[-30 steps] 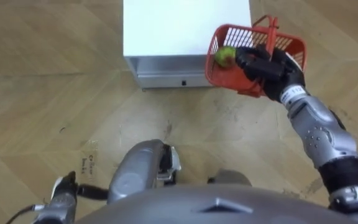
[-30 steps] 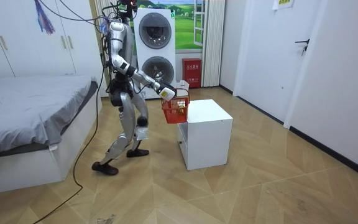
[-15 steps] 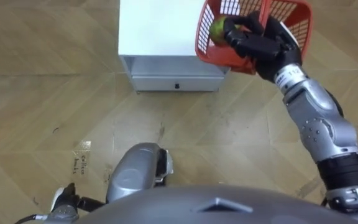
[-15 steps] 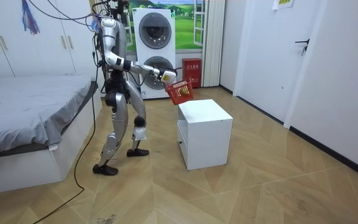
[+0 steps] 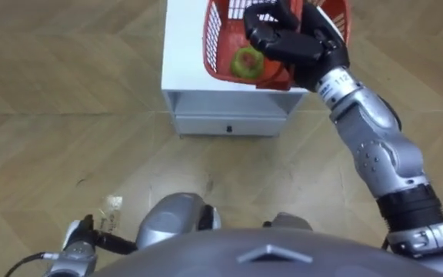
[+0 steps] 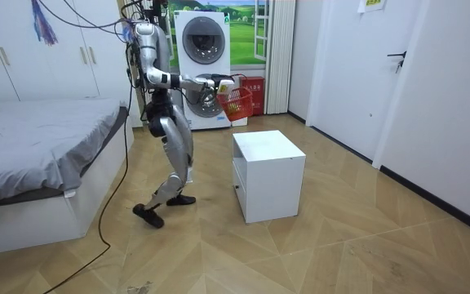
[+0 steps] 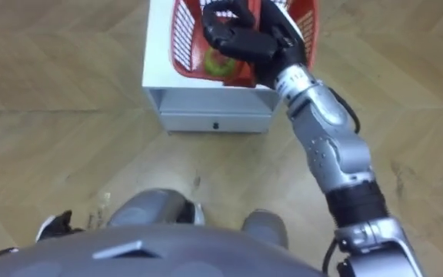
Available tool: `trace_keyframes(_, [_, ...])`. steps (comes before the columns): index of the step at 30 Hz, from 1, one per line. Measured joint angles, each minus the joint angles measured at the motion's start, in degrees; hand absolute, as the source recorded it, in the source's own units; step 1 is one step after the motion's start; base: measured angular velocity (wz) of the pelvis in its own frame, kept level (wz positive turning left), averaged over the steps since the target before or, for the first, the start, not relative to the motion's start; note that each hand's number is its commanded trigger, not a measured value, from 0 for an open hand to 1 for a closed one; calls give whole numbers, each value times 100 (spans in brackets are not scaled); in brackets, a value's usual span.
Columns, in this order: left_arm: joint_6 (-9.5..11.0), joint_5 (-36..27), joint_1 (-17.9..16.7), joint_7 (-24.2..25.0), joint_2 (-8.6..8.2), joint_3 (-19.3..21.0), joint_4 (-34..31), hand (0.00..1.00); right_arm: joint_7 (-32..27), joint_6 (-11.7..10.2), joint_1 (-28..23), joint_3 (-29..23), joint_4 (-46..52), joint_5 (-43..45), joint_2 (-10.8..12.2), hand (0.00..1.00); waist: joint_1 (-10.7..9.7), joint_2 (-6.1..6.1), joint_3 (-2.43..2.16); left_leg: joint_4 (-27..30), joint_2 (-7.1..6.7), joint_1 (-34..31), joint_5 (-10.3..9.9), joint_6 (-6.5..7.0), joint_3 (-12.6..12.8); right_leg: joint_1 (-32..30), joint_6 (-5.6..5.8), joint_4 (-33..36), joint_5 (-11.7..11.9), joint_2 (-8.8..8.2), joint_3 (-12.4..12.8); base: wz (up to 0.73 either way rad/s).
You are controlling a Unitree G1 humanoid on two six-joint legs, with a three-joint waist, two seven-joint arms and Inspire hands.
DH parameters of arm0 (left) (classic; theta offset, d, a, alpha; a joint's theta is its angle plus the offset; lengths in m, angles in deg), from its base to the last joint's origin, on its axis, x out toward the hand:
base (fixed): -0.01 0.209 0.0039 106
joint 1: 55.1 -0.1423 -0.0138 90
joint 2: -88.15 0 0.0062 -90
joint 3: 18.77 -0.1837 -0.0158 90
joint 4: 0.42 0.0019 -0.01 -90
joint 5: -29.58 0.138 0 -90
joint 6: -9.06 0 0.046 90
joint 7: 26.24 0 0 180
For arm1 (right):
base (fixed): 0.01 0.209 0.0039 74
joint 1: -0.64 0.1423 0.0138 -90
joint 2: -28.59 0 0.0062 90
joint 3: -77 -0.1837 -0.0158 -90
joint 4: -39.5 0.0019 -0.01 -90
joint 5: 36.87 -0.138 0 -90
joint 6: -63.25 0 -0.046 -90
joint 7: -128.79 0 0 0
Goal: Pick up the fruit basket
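The robot's right hand (image 5: 294, 38) is clenching around the red plastic mesh basket (image 5: 215, 38), its dark fingers (image 5: 264, 31) curling around the basket's handle. The arm is stretching forward and up from the lower right of the eye views. A round green fruit with a reddish patch (image 5: 246, 61) is lying inside the basket, against the near wall and just below the fingers. In the eye views the basket is showing in front of the top of a white box-shaped cabinet (image 5: 183, 69), whose drawer front (image 5: 233, 123) is facing the robot.

In the room view the basket (image 6: 237, 102) is hanging in the air, well above the cabinet (image 6: 269, 175) and off its edge on the room view's left, touching nothing but the hand (image 6: 219, 83). The robot is standing on the wooden floor between a grey bed (image 6: 39, 147) and the cabinet, with a white washing machine (image 6: 202, 65) behind the outstretched arm.

The left hand (image 5: 79, 242) is hanging low at the lower left of the eye views, and it is open
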Motion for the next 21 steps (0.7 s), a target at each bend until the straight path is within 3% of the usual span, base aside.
trace_keyframes(1, [0, 2, 30, -2, 17, 5, -138, 0, 1, 16, 0, 6, -9, 5, -2, 100, 0, 15, -5, -133, 85, 93, 28, -41, -54, -89, -10, -583, -149, 129, -23, 8])
trace_keyframes(3, [6, -10, 42, -2, 9, 1, -263, 0, -11, 27, 1, 114, -15, 4, -29, 100, 33, 23, -15, -405, 195, 301, 82, -130, -166, 19, -76, -2289, -154, 378, -61, 10])
trace_keyframes(4, [-1, -10, 44, -3, -2, 0, -279, 0, -15, 35, 0, 139, -14, 4, -30, 100, 29, 12, -22, -458, 197, 337, 90, -146, -198, 84, -111, -2742, -78, 429, -90, 22])
trace_keyframes(5, [-14, -5, 47, -12, -65, 3, -297, 0, -26, 66, -9, 161, -17, 0, -46, 100, 41, -3, -47, -564, 203, 432, 96, -185, -273, 216, -203, -3270, 364, 519, -74, 24])
trace_keyframes(7, [-17, 6, -16, -16, -182, 5, -299, 0, -24, 144, -4, 172, -17, -42, -90, 100, 136, 83, -72, -904, 291, 652, 157, -285, -330, 541, -268, -3730, 528, 653, -192, 12])
trace_keyframes(9, [-23, 64, -199, -18, -159, 20, -298, 0, -23, 144, 29, 170, -17, -95, -93, 100, 234, 68, -76, -1215, 383, 840, 223, -370, -357, 763, -326, -4093, 589, 775, -290, 3])
trace_keyframes(12, [-94, 82, -376, -14, -120, 19, -288, 0, -43, 143, 110, 177, -17, -275, -99, 100, 290, 14, -71, -1350, 405, 916, 267, -443, -419, 899, -357, -4316, 608, 859, -375, 13])
trace_keyframes(14, [-181, 108, -480, 7, -121, 12, -273, 0, -126, 142, 304, 220, -55, -451, -96, 100, 382, -34, -48, -1378, 489, 914, 291, -482, -431, 900, -376, -4393, 619, 910, -392, 8])
trace_keyframes(17, [-227, 140, -512, 39, -124, 11, -226, 0, -274, 142, 421, 235, -100, -553, -93, 100, 425, -96, -15, -1439, 519, 892, 294, -487, -452, 997, -401, -4595, 634, 943, -490, 18])
trace_keyframes(21, [-256, 243, -538, 144, -124, 58, -179, 0, -452, 142, 519, 230, -384, -547, -91, 100, 447, -86, -7, -1439, 510, 815, 294, -488, -546, 1021, -401, -4667, 634, 929, -672, 20])
